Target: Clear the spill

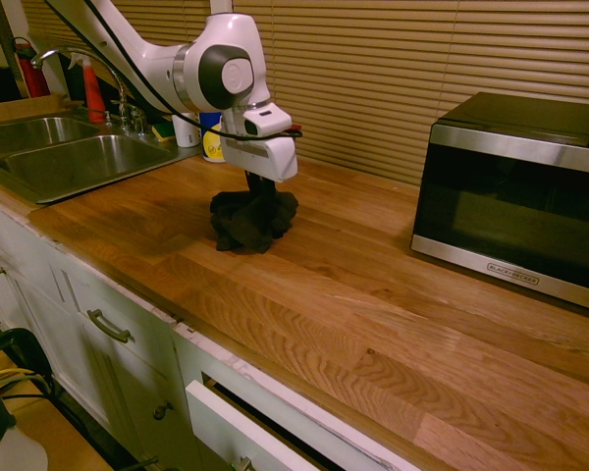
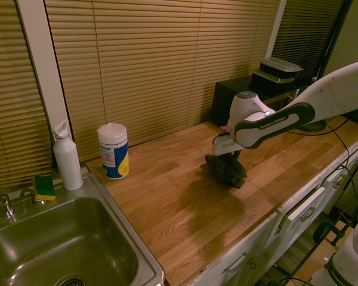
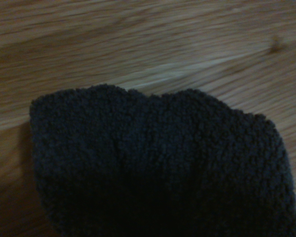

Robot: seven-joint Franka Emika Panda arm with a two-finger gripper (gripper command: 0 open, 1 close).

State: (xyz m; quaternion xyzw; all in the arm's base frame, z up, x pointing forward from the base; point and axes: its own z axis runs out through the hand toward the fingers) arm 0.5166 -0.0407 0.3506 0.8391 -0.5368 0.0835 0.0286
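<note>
A bunched dark cloth (image 1: 252, 220) rests on the wooden counter (image 1: 373, 294), between the sink and the microwave. My gripper (image 1: 262, 184) reaches down into the top of the cloth and is shut on it. From the other side the cloth (image 2: 227, 170) hangs bunched under the gripper (image 2: 231, 155) and touches the wood. The wrist view is filled by the cloth's knitted surface (image 3: 158, 168) over bare wood. The spill is hidden or out of view.
A steel double sink (image 1: 54, 157) with a faucet lies to one side, with a tub of wipes (image 2: 113, 151), a white spray bottle (image 2: 67, 156) and a sponge (image 2: 45, 187) at its back. A microwave (image 1: 515, 196) stands on the other side. Closed blinds (image 2: 149, 59) run behind.
</note>
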